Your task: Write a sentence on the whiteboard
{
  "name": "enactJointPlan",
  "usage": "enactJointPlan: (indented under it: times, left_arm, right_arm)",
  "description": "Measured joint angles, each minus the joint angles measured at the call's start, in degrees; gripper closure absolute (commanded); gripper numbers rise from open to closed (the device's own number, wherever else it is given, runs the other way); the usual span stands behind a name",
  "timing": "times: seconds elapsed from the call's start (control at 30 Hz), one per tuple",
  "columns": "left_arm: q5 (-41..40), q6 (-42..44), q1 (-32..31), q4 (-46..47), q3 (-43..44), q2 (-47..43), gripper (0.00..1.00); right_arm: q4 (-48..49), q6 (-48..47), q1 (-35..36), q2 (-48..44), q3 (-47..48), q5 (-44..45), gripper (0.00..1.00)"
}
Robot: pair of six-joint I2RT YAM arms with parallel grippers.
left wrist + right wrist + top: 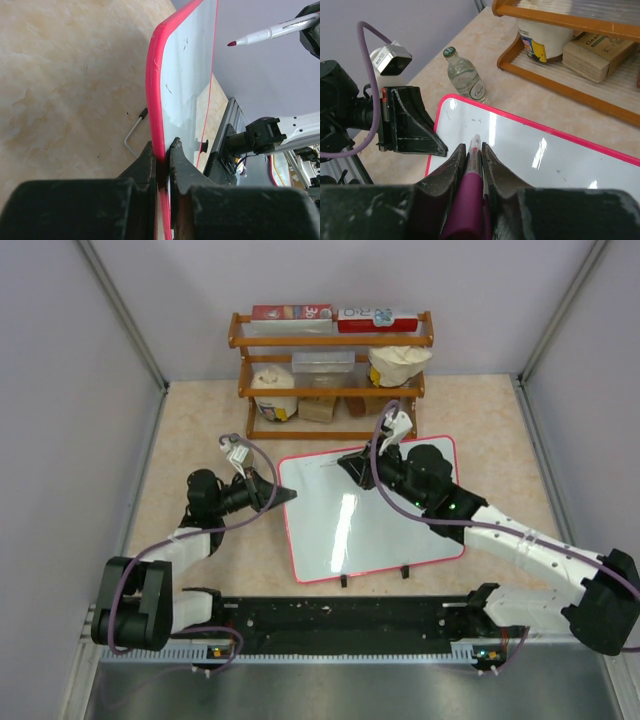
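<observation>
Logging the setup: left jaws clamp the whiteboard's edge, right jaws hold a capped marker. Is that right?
No. The marker is uncapped: the left wrist view shows its bare red tip. The rest stands: the left gripper clamps the edge of the whiteboard and the right gripper holds the marker.

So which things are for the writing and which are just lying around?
For the job: whiteboard, marker, left gripper clamped on the board's edge, right gripper holding the marker.
Just lying about: bottle, rack, boxes on it.
</observation>
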Motion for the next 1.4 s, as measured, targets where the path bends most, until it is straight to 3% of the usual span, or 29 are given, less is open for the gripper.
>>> enactJointPlan:
  times: [0.47,1.4]
  left_arm:
    - [-0.02,0.02,-0.04,0.00,0.00,0.04,1.00]
    - [-0.35,0.26,-0.04,-0.87,-0.04,0.02,1.00]
  right_arm:
    - [0.07,-0.90,0.42,6.36,3.80,2.64,1.00]
    - [-1.25,-0.72,0.44,7.26,3.56,2.80,1.00]
